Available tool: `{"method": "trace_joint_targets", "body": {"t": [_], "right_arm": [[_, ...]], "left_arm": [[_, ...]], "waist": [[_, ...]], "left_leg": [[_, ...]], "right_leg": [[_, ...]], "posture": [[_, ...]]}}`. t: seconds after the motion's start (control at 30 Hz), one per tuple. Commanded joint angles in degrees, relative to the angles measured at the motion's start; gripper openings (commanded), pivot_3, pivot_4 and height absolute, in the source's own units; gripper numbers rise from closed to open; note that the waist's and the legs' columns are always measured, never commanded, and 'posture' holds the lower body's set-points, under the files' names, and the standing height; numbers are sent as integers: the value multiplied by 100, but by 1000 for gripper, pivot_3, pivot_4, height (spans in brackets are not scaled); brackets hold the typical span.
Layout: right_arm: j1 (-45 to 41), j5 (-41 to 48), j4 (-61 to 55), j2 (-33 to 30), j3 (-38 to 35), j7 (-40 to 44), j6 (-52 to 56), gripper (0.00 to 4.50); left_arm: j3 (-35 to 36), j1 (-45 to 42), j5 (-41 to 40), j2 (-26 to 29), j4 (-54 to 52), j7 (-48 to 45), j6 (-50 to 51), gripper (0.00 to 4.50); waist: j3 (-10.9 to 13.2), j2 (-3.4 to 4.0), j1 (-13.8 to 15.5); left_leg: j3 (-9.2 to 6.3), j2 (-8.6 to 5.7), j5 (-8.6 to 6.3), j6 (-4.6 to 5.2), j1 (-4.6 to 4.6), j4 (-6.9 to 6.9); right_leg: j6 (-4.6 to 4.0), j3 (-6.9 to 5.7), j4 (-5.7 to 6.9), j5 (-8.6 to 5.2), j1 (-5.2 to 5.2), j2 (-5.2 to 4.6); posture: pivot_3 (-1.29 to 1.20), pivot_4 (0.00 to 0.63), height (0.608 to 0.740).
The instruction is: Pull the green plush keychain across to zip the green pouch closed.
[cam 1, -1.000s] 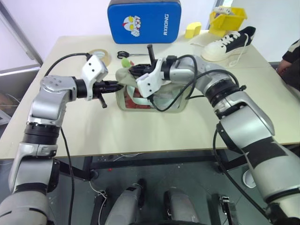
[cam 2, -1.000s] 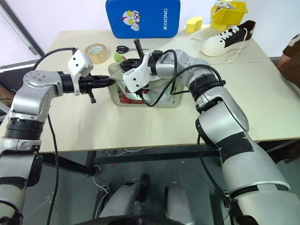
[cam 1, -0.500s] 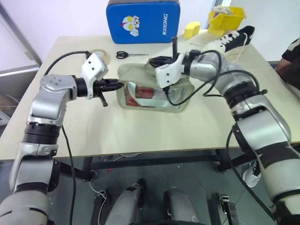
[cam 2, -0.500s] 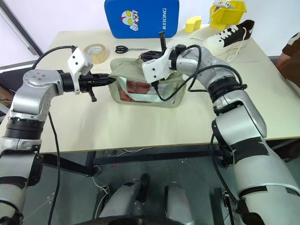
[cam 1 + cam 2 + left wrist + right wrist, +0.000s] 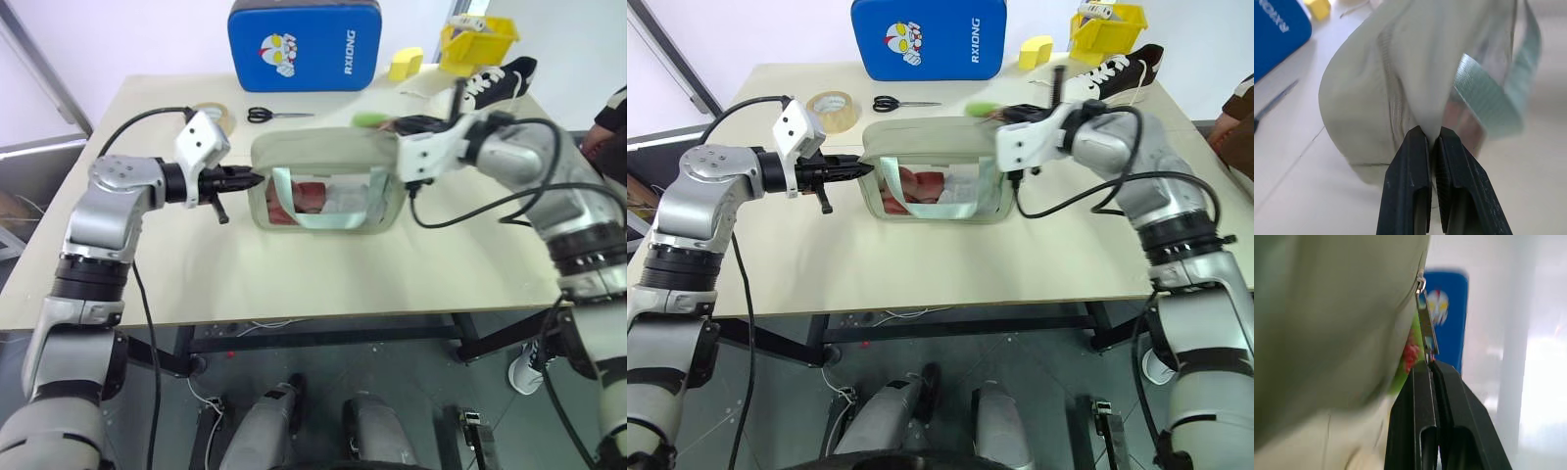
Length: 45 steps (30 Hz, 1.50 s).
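The green pouch stands mid-table, its clear window showing red and teal contents and its top lying flat. My left gripper is shut on the fabric of the pouch's left end. The green plush keychain hangs at the pouch's top right corner. My right gripper is shut on its metal link by the zipper pull. In the right wrist view the lime plush with its reddish patch lies just beside the fingertips.
A blue padded case stands at the table's far edge, with scissors and a tape roll in front of it. A yellow block, a yellow bin and a shoe sit at the back right. A person is at the right edge.
My right gripper has travelled from the pouch's left end to its right end, drawing the keychain along the top. The gaping top now lies flat. The left gripper has stayed put.
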Motion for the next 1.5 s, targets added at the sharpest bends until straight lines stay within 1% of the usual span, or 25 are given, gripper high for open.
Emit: {"method": "trace_joint_targets", "body": {"t": [0.03,0.2,0.27,0.4,0.5,0.6,0.77,0.87,0.93,1.0,1.03,1.07,1.1,1.13,1.23,1.27,1.3,1.33,1.43,1.5], "right_arm": [[160,-119,-414,-336,-468,-70,602,44],[805,-65,-718,-499,-783,-125,1389,44],[1272,181,-938,-264,-932,-82,1830,44],[2109,827,-1539,563,-1006,128,2827,44],[2402,1089,-1693,1070,-968,142,3312,44],[2453,1304,-1762,1431,-1019,92,3753,44],[2405,1720,-1877,1839,-1138,59,4301,44],[2195,1997,-1910,1924,-1340,29,4534,44],[2031,2213,-1942,1819,-1512,119,4598,44],[1903,2494,-2021,1619,-1663,377,4695,587],[1834,2605,-2056,1510,-1733,475,4764,951],[1746,2732,-2096,1344,-1813,627,4855,1443],[1653,2860,-2152,1057,-1884,883,4923,1983],[1575,2982,-2190,799,-1956,1103,5000,2412],[1466,3601,-2411,-4,-2125,2006,5421,4172],[1440,3844,-2519,-172,-2180,2238,5613,4500],[1406,4145,-2668,-316,-2259,2471,5880,4500],[1377,4408,-2812,-417,-2327,2645,6110,4500],[1242,5303,-3266,-580,-2551,3020,6970,4500],[1130,5638,-3433,-528,-2636,2932,7309,4500]], "left_arm": [[93,-103,3,57,-27,24,3,0],[102,-69,1,24,-53,34,27,0],[102,-45,1,11,-71,44,42,0],[84,-20,-2,1,-105,53,65,0],[72,-25,2,-7,-143,66,110,0],[82,1,-9,17,-210,62,155,0],[78,55,-14,4,-314,108,222,0],[61,87,-10,-8,-368,133,233,0],[77,83,-15,-9,-358,155,210,0],[114,65,-11,0,-319,180,135,0],[130,48,-37,13,-297,150,151,366],[155,28,-85,44,-281,84,185,771],[202,-12,-148,105,-255,-9,228,1155],[257,-62,-215,161,-220,-86,287,1560],[464,-302,-484,396,-20,-381,549,3266],[500,-367,-547,473,42,-477,606,3757],[523,-425,-610,563,85,-616,659,4382],[534,-471,-647,631,123,-716,685,4455],[556,-638,-692,773,348,-913,736,4455],[490,-648,-610,861,471,-1024,626,4455]], "waist": [[0,0,-7],[0,0,-29],[0,-1,-20],[-3,-5,-39],[-3,-5,-46],[-3,-5,-43],[-4,-5,-35],[-4,-5,-32],[-4,-5,-28],[-3,-4,-20],[-3,-4,-19],[-3,-4,-19],[-3,-3,-15],[0,1,-8],[2,2,10],[2,2,-3],[1,1,-9],[1,0,-26],[1,1,-54],[1,2,-64]], "left_leg": [[2,0,0,0,-3,0],[5,1,0,1,-3,2],[4,1,0,1,-3,4],[2,2,-5,11,2,17],[0,3,-11,19,6,29],[-1,3,-14,23,7,39],[-9,3,-26,39,7,66],[-10,3,-28,41,7,68],[-9,3,-28,42,7,68],[-9,3,-28,42,6,68],[-9,3,-29,43,5,68],[-9,3,-29,44,4,68],[-8,3,-30,44,3,69],[-8,3,-30,45,2,69],[-7,3,-32,47,-9,73],[-8,3,-33,49,-13,74],[-7,3,-35,51,-17,75],[-7,4,-37,53,-15,75],[-4,4,-39,56,-16,75],[-3,4,-39,57,-18,75]], "right_leg": [[1,0,0,0,-3,-1],[1,0,0,0,8,-3],[1,-1,0,0,19,-3],[1,-6,-2,1,40,-3],[1,-10,-2,0,49,-3],[2,-13,-2,0,48,-2],[3,-24,-2,0,49,0],[3,-25,-2,0,50,0],[3,-25,-2,0,50,0],[3,-24,-3,0,48,0],[3,-25,-4,0,48,0],[4,-24,-5,0,47,0],[4,-24,-6,0,47,0],[4,-24,-6,0,46,0],[3,-26,-9,-1,38,-1],[2,-27,-11,-1,36,-1],[0,-26,-12,-2,34,-2],[-7,-27,-15,-6,36,-2],[-17,-24,-16,-13,38,-5],[-18,-24,-16,-14,35,-7]], "posture": [[0,150,740],[0,150,740],[0,150,740],[0,150,740],[0,150,740],[0,150,740],[0,150,740],[0,150,740],[0,150,740],[0,150,740],[0,150,740],[0,150,740],[0,150,740],[0,150,740],[0,150,740],[0,150,740],[0,150,740],[0,150,740],[0,150,740],[0,150,740]]}}
